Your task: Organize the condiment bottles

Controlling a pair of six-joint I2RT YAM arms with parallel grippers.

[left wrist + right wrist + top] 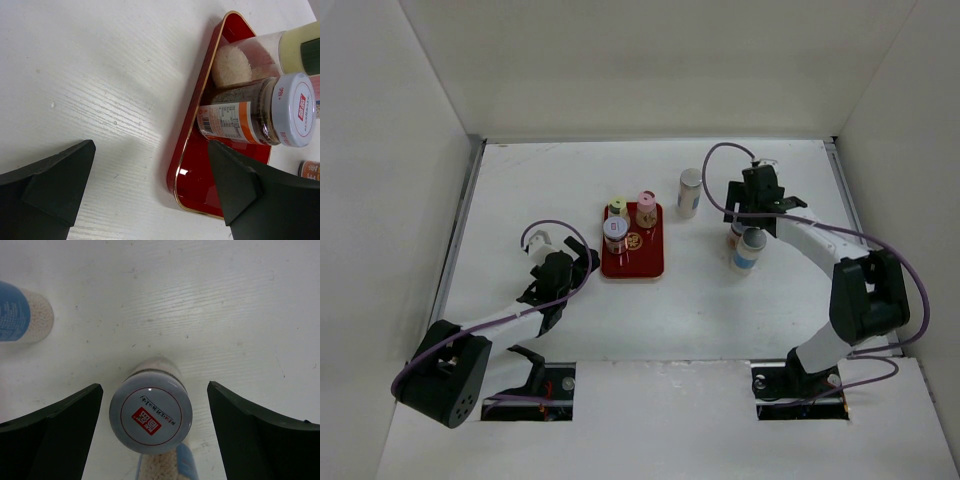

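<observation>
A red tray (633,262) holds three condiment bottles: one with a yellow-green cap (618,208), one with a pink cap (647,205) and one with a silver cap (615,231). Three more stand on the table to its right: a white one (689,192), a blue-labelled one (748,250), and one with a silver cap (151,412) under my right gripper (745,215). The right gripper (155,410) is open, with its fingers on either side of that cap and not touching it. My left gripper (150,170) is open and empty beside the tray's near left corner (192,192).
White walls enclose the table on the left, back and right. In the right wrist view a blue-labelled bottle (20,312) stands at the upper left and another (167,467) right behind the straddled one. In the left wrist view the orange-labelled pepper bottle (250,117) is near the right finger.
</observation>
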